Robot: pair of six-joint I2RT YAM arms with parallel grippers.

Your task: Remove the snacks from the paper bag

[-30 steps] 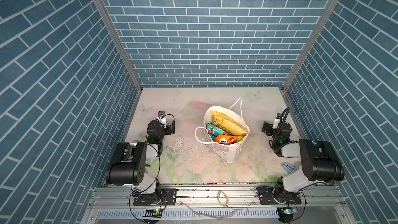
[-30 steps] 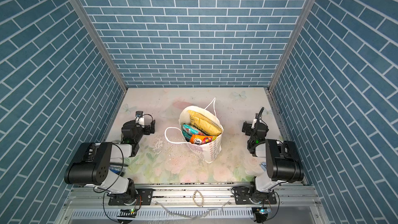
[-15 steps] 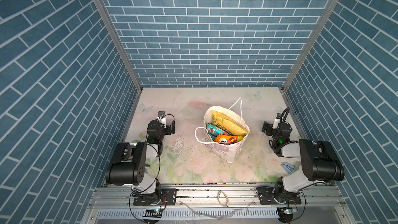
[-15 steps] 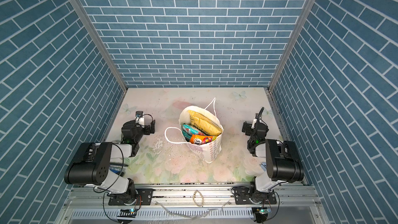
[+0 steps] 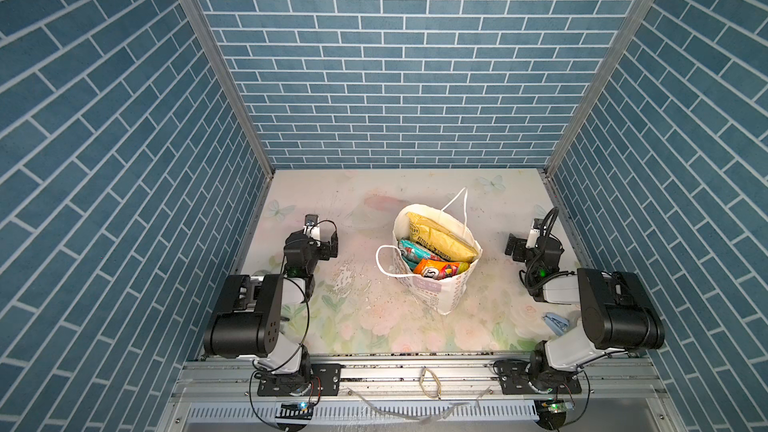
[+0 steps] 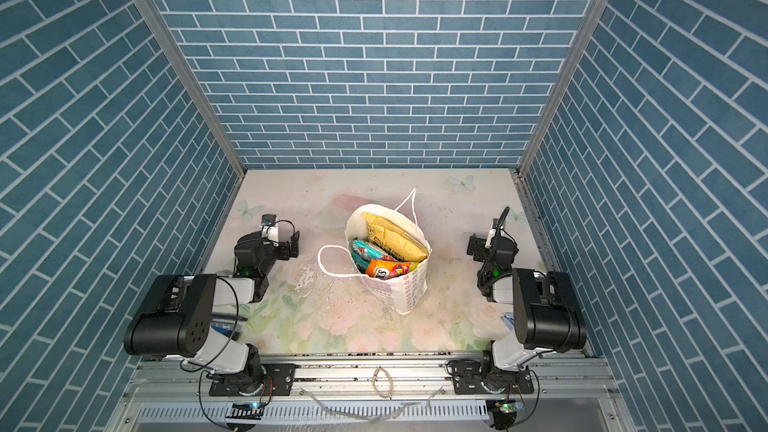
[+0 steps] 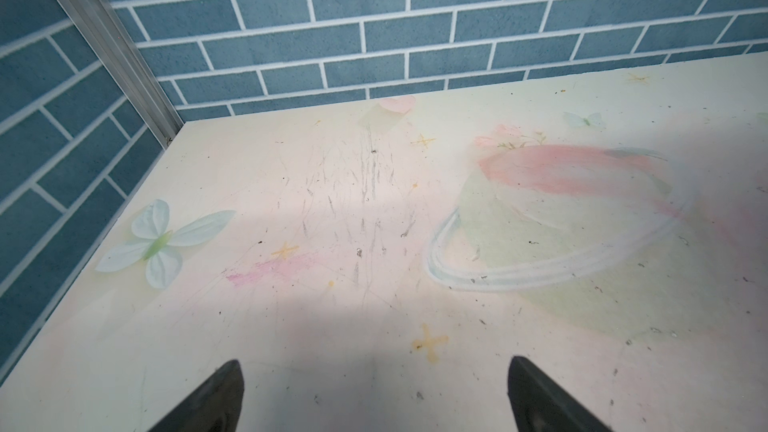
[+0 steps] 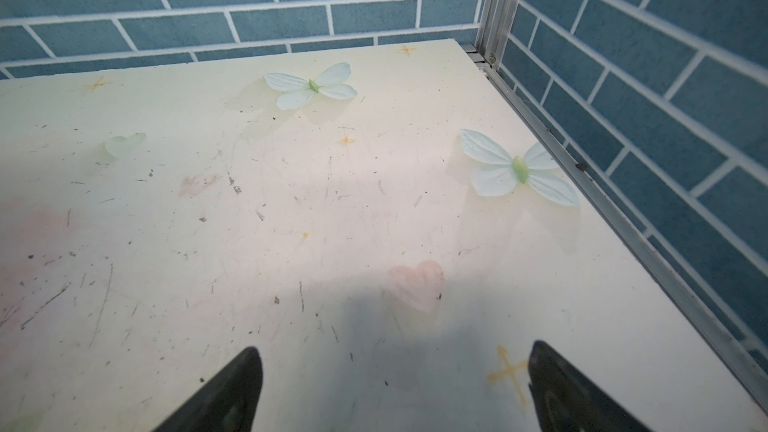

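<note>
left wrist view, and the left gripper (image 7: 374,361) has its fingers (image 7: 212,405) spread wide over bare surface (image 7: 332,305), nothing between them. same story on the right wrist view: right gripper (image 8: 395,347), fingers (image 8: 224,401) wide apart and empty.

over to the top views, and against a second ago nothing moves at all: both arms sit folded low at their own edges, well apart from the paper bag (image 5: 440,297), which stands upright mid-surface with its mouth open. the snacks (image 5: 432,255) are all inside it: the big yellow chips bag (image 5: 440,238) leaning along the far wall, a teal pouch (image 5: 409,253) beside it, an orange pouch (image 5: 440,270) nearest the front wall. whatever lies beneath them is hidden. one cord handle (image 5: 376,259) droops out toward the left arm. a small blue clip (image 5: 555,322) lies by the right arm's base, no part of this job.

so no change means no progress. my read: the unpacking has not begun, and the first reach into the bag is the step ahead. the chips bag sits highest and looks the easiest first pick. watch that light paper bag, though; it could tip or drag if one arm pulls while nothing steadies it.
</note>
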